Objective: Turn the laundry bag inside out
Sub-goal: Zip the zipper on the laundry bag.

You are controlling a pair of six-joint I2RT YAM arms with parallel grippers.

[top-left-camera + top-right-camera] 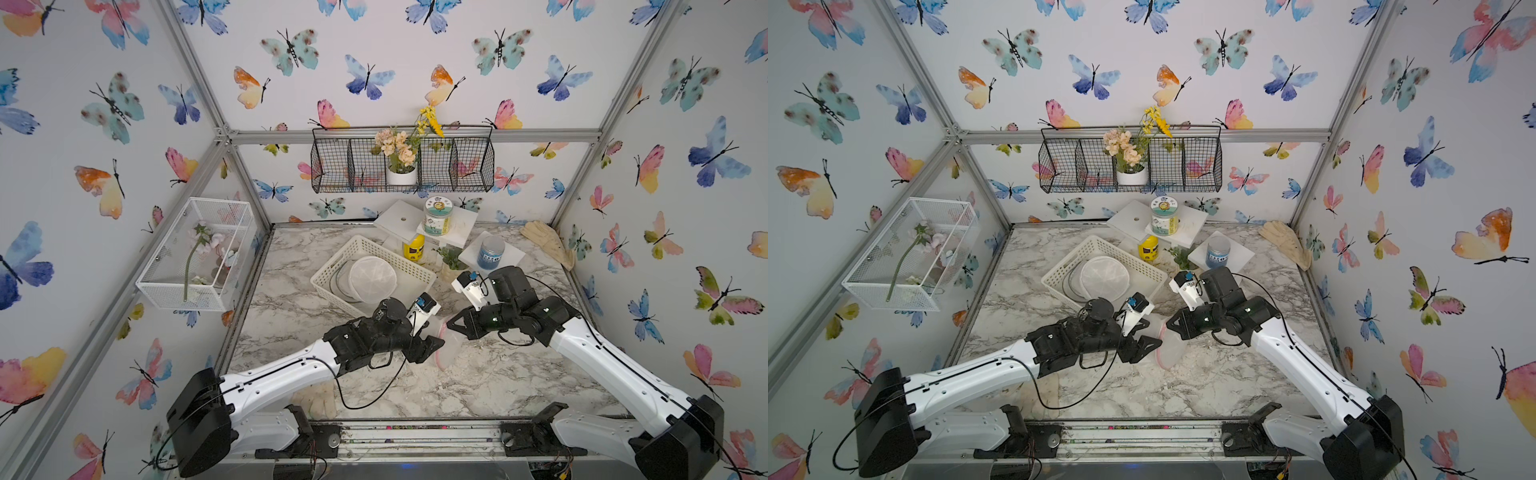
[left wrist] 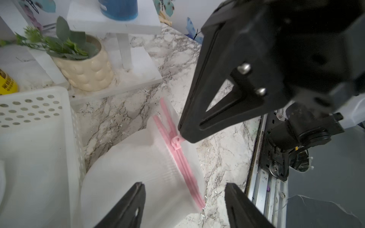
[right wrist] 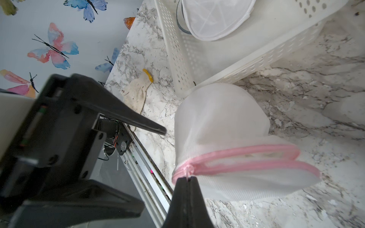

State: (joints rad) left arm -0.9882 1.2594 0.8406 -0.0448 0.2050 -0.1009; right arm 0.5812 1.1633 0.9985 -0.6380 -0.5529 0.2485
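Note:
The laundry bag (image 1: 446, 351) (image 1: 1169, 351) is white mesh with a pink zipper and is held up above the marble table between my two arms. My right gripper (image 3: 187, 178) is shut on the pink zipper pull (image 3: 187, 170) at one end of the bag's opening. The left wrist view shows that gripper's tip (image 2: 182, 133) pinching the pull (image 2: 175, 141). My left gripper (image 2: 184, 184) is open, its jaws standing wide apart just short of the bag (image 2: 138, 167) with nothing held. In a top view the left gripper (image 1: 432, 347) sits beside the bag, facing the right gripper (image 1: 451, 324).
A white perforated basket (image 1: 332, 266) holding folded mesh bags (image 1: 372, 278) stands just behind the bag. A cream plant pot (image 2: 87, 73), white risers, a yellow bottle (image 1: 414, 249) and a blue jar (image 1: 490, 252) crowd the back. Gloves lie front left (image 1: 316, 401) and back right (image 1: 548, 243).

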